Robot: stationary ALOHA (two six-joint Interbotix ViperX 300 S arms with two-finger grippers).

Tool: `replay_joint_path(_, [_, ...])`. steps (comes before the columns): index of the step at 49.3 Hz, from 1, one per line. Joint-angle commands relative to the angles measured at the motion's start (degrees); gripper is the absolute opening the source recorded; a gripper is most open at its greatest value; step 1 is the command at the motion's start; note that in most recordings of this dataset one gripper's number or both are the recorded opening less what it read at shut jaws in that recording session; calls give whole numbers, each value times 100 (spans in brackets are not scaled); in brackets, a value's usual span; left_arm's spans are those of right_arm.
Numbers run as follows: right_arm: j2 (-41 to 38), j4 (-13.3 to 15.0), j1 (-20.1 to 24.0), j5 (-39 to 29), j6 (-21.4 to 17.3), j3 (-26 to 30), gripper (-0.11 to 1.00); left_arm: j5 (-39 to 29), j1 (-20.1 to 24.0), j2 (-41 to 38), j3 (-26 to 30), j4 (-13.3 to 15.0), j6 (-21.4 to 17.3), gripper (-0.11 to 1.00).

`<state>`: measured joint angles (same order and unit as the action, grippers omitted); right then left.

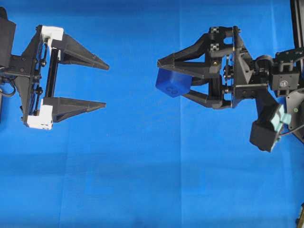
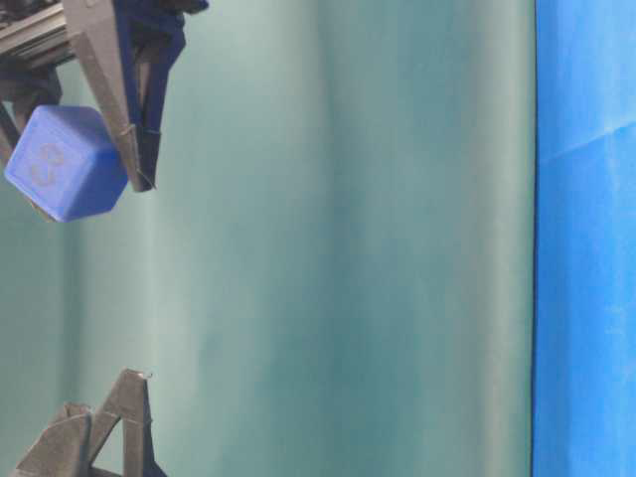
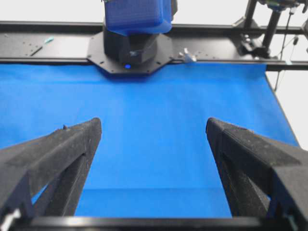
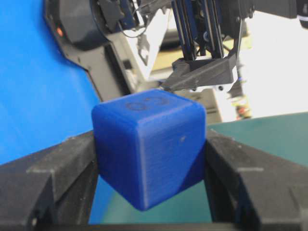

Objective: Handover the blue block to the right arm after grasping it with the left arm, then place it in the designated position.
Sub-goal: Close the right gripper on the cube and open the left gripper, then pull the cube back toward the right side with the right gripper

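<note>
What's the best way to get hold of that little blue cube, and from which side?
Grip the blue block across two opposite flat faces, not across two edges as the right gripper does now, coming in level from the right of the overhead view. Its parallel sides give the fingers flat contact. It sits tilted, a corner pointing down.

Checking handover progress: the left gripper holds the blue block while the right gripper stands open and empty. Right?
No, the sides are swapped. The overhead view shows the right gripper shut on the blue block, while the left gripper stands open and empty.
</note>
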<state>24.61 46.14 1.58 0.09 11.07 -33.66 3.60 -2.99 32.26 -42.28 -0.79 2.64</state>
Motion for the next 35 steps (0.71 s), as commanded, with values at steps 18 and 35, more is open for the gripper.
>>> replay_joint_path(18, [132, -316, 70, 9, -2927, 62, 53, -9, 26, 167, 62, 9, -9, 93])
replay_joint_path(35, [246, -316, 70, -413, -5186, 62, 53, -70, 26, 167, 62, 9, -9, 93])
